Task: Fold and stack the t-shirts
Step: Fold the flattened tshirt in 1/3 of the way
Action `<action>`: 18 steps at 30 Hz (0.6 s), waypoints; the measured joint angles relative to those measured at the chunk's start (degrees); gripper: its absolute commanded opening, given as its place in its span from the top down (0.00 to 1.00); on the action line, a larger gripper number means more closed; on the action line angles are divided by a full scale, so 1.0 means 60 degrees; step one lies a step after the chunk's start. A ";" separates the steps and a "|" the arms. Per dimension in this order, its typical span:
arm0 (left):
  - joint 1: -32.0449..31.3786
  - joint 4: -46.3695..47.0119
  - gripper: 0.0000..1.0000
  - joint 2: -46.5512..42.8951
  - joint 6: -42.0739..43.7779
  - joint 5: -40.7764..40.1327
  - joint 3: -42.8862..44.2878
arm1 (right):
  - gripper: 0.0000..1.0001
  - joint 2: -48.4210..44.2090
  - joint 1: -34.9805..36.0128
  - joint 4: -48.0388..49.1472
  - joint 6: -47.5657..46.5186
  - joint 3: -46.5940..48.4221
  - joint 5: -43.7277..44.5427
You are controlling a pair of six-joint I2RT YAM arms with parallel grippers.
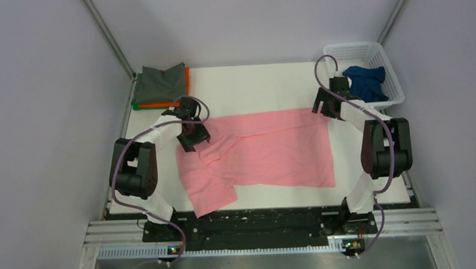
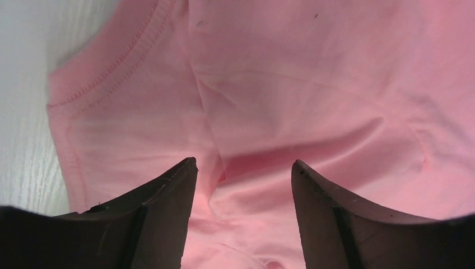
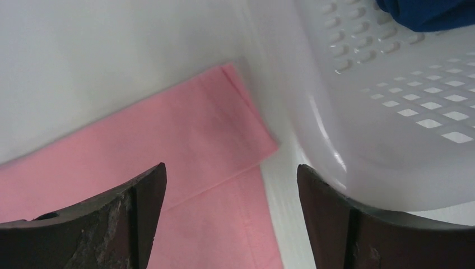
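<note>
A light pink t-shirt (image 1: 266,151) lies spread across the white table, its top edge folded over and one sleeve hanging toward the near left. My left gripper (image 1: 193,139) hovers open over the bunched collar end (image 2: 313,84); cloth lies below the left gripper (image 2: 243,168), none pinched. My right gripper (image 1: 327,110) stands open above the shirt's far right corner (image 3: 196,129), and the right gripper (image 3: 231,171) holds nothing. A folded stack (image 1: 160,83) with dark grey on top of orange and green sits at the back left. A navy blue t-shirt (image 1: 365,82) lies crumpled in the basket.
The white lattice basket (image 1: 394,75) stands at the back right corner, its wall (image 3: 392,112) close beside my right fingers. Bare table (image 1: 251,80) shows between the stack and the basket. Grey walls close in both sides.
</note>
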 measured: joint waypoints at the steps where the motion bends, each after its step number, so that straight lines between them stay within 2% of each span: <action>1: -0.0007 -0.0004 0.32 -0.0018 0.0000 0.0091 -0.0120 | 0.17 0.0073 -0.0120 -0.0004 0.0138 0.0000 -0.0004; 9: -0.0095 -0.0149 0.31 -0.0663 -0.0004 0.1209 -0.1220 | 0.27 0.0408 -0.0525 -0.0168 0.0765 0.0004 -0.0007; 13: -0.0313 -0.0124 0.33 -0.0670 -0.0007 0.1555 -0.1366 | 0.34 0.0765 -0.0685 -0.0164 0.0867 0.0026 -0.0106; 15: -0.0408 -0.0109 0.36 -0.0670 -0.0011 0.1694 -0.1410 | 0.36 0.0903 -0.0798 -0.0157 0.0885 0.0026 -0.0127; 17: -0.0481 -0.0084 0.44 -0.0674 -0.0018 0.1774 -0.1468 | 0.39 0.0911 -0.0871 -0.0120 0.0896 0.0044 -0.0175; 18: -0.0506 -0.0058 0.52 -0.0692 -0.0040 0.1792 -0.1526 | 0.42 0.0914 -0.0889 -0.0124 0.0903 0.0058 -0.0171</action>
